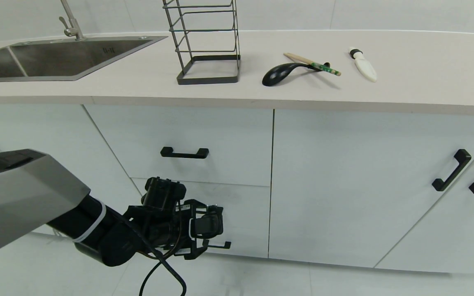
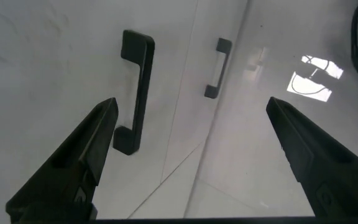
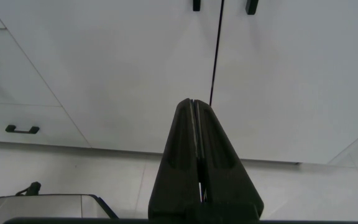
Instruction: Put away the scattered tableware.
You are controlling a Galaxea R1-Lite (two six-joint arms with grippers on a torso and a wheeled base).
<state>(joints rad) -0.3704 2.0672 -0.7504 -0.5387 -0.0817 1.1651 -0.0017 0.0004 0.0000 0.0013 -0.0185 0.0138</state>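
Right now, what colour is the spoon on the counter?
The curved glossy spoon is black; head view.

The table (image 1: 426,61) was a matt, pale, stone-like slab. The sink (image 1: 56,57) was brushed steel with a dull sheen. The rack (image 1: 208,80) was thin, dark, matt metal wire. The spoon (image 1: 276,75) looked like glossy black plastic, the chopsticks (image 1: 312,63) wood with a green patterned end, and the white utensil (image 1: 366,69) smooth plastic. The cabinet fronts (image 1: 344,185) were smooth satin white with matt black handles (image 1: 184,153). The floor tiles (image 1: 344,283) shone.
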